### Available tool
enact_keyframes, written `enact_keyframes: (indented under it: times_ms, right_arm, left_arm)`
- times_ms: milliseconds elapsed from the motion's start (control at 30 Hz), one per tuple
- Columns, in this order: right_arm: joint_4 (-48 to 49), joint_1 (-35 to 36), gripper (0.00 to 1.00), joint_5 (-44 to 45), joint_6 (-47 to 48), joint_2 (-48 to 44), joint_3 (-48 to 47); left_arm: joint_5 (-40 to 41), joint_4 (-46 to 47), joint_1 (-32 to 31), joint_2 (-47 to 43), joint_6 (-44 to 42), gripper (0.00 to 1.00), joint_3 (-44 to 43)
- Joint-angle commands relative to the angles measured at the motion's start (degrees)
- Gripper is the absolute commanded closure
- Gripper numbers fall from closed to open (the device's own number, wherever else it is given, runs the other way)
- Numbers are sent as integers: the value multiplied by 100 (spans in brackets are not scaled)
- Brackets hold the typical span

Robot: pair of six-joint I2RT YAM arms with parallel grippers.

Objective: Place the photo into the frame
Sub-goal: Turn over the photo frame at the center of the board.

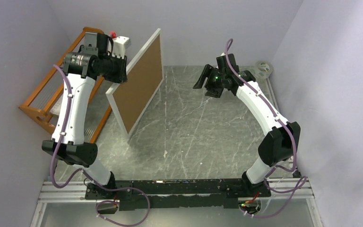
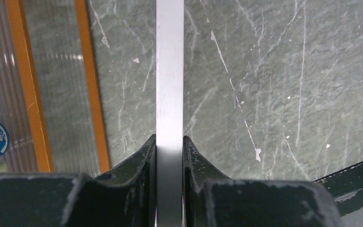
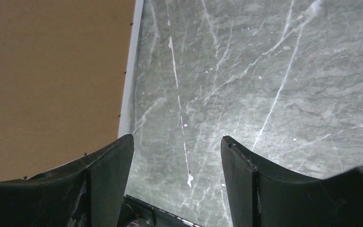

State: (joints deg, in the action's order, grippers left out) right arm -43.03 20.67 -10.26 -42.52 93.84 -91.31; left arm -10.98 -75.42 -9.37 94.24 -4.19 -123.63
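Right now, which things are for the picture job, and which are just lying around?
For the job: the frame, held upright; the left fingers pinching its rim; the right fingers, open.
Just lying about: the orange rack; a small white round thing in the far right corner.

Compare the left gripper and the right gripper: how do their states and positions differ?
The left gripper is shut on the white edge of the frame; the right gripper is open and empty. The left gripper touches the frame; the right gripper hangs apart from it, facing its brown back. Both are black and sit above the grey table.
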Motion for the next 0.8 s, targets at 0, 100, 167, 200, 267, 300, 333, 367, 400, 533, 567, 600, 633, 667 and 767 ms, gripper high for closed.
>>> enact_keyframes:
  times_ms: [0, 100, 167, 200, 267, 300, 333, 367, 400, 533, 567, 600, 633, 667, 767]
  right_arm:
    - [375, -12, 28, -208, -219, -160, -219]
    - [408, 3, 26, -319, -392, -124, -324]
    - [417, 27, 25, -436, -516, -82, -420]
    - [434, 46, 25, -498, -573, -54, -462]
    - [464, 99, 25, -628, -719, 31, -563]
    - [465, 141, 24, -646, -797, 64, -632]
    - [471, 212, 24, -640, -861, 107, -705]
    - [463, 279, 23, -612, -935, 141, -797]
    - [479, 344, 23, -601, -1002, 174, -879]
    - [473, 582, 22, -547, -1225, 435, -1430]
    - [429, 636, 22, -519, -1280, 516, -1606]
    - [426, 699, 22, -501, -1329, 595, -1776]
    - [424, 744, 21, -482, -1380, 657, -1918]
    - [412, 794, 21, -444, -1450, 709, -2083]
    - [438, 865, 21, -380, -1631, 832, -2347]
  left_arm:
    - [147, 867, -368, -634, -291, 98, 375]
    - [340, 930, -579, -715, -275, 97, 609]
    - [451, 978, -718, -769, -262, 98, 768]
    - [513, 1070, -806, -833, -273, 97, 921]
    - [752, 1284, -992, -946, -232, 97, 1284]
    - [861, 1329, -1090, -972, -217, 98, 1360]
    - [943, 1343, -1185, -977, -202, 97, 1394]
    - [1050, 1345, -1280, -977, -197, 97, 1416]
    - [1085, 1345, -1365, -984, -197, 97, 1439]
    - [1624, 1302, -1663, -946, -152, 97, 1487]
    - [1706, 1280, -1730, -936, -128, 97, 1491]
    - [1795, 1270, -1814, -926, -108, 97, 1491]
    - [1881, 1247, -1898, -919, -93, 98, 1499]
    - [1966, 1242, -1980, -916, -87, 97, 1507]
    - [2136, 1207, -2191, -903, -50, 95, 1526]
